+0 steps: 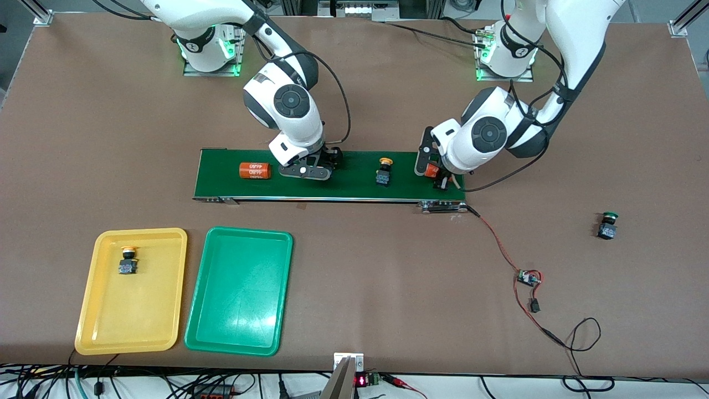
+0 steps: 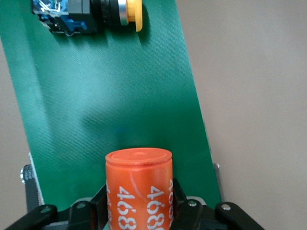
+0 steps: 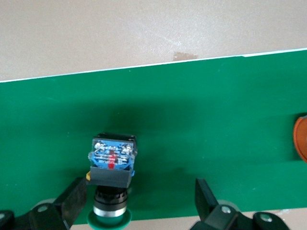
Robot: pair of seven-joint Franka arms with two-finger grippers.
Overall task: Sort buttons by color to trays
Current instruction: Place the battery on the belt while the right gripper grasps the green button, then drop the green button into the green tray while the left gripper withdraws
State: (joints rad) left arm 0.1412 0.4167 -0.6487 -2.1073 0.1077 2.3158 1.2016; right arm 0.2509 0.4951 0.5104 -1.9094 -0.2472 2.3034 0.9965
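Observation:
A green-capped button (image 3: 112,165) lies on its side on the dark-green conveyor belt (image 1: 354,185), between the spread fingers (image 3: 72,199) of my right gripper (image 3: 139,191), which is open around it; the hand (image 1: 307,166) hides it in the front view. A yellow-capped button (image 1: 384,170) lies on its side on the belt and also shows in the left wrist view (image 2: 91,14). My left gripper (image 1: 435,172) is shut on an orange cylinder (image 2: 139,189) over the belt's end. Another yellow button (image 1: 128,260) sits in the yellow tray (image 1: 111,327). A second green button (image 1: 607,225) lies on its side on the table toward the left arm's end. The green tray (image 1: 239,299) holds nothing.
A second orange cylinder (image 1: 255,170) lies on the belt beside my right gripper, toward the right arm's end. A red and black cable (image 1: 501,249) with a small circuit board (image 1: 529,278) runs from the belt's end toward the front camera. The two trays sit side by side.

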